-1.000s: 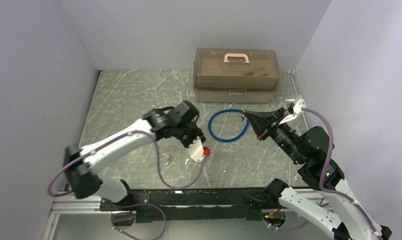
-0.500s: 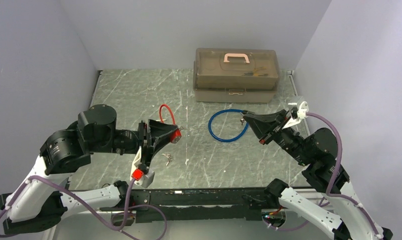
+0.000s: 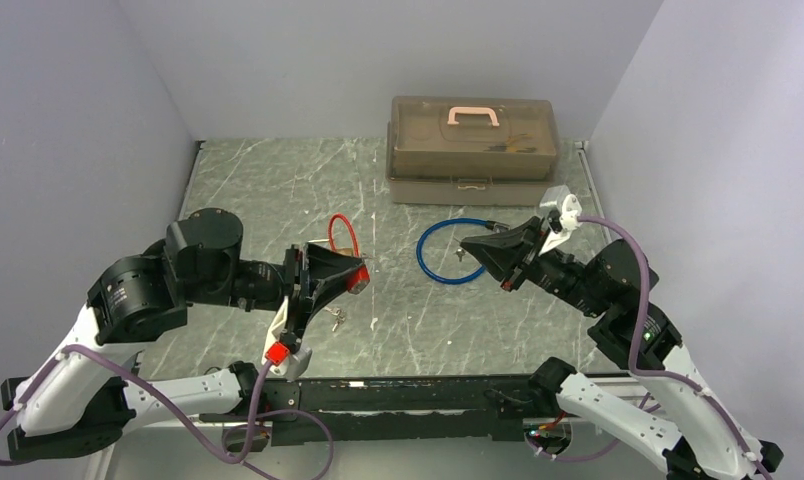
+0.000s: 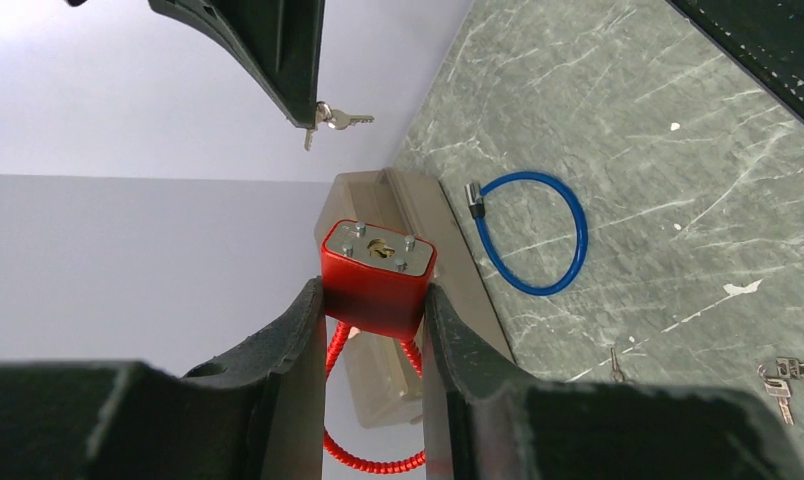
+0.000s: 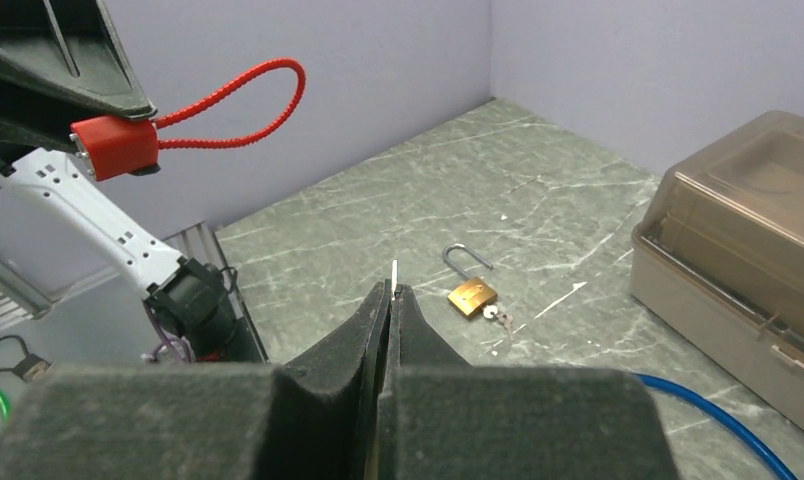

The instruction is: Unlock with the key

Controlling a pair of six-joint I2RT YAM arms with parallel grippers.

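Note:
My left gripper [image 4: 375, 300] is shut on the body of a red cable lock [image 4: 378, 275]. It holds the lock off the table with the brass keyhole face pointing to the front of the table. The lock's red cable loop [image 3: 336, 228] sticks out behind. My right gripper [image 5: 392, 292] is shut on a small silver key [image 5: 394, 272], whose thin blade pokes out past the fingertips. In the top view the key [image 3: 461, 252] and the red cable lock [image 3: 356, 280] are apart, with a gap between them. The left wrist view shows the key [image 4: 338, 120] above the lock.
A blue cable loop [image 3: 456, 255] lies on the table under the right gripper. A tan toolbox [image 3: 471, 150] with a pink handle stands at the back. A brass padlock [image 5: 472, 296], open with keys in it, and a loose key bunch [image 3: 335, 318] lie on the marbled table.
The left arm has pulled back from mid-table and now holds the red lock up sideways. The right gripper has moved left with the key, closing on the lock.

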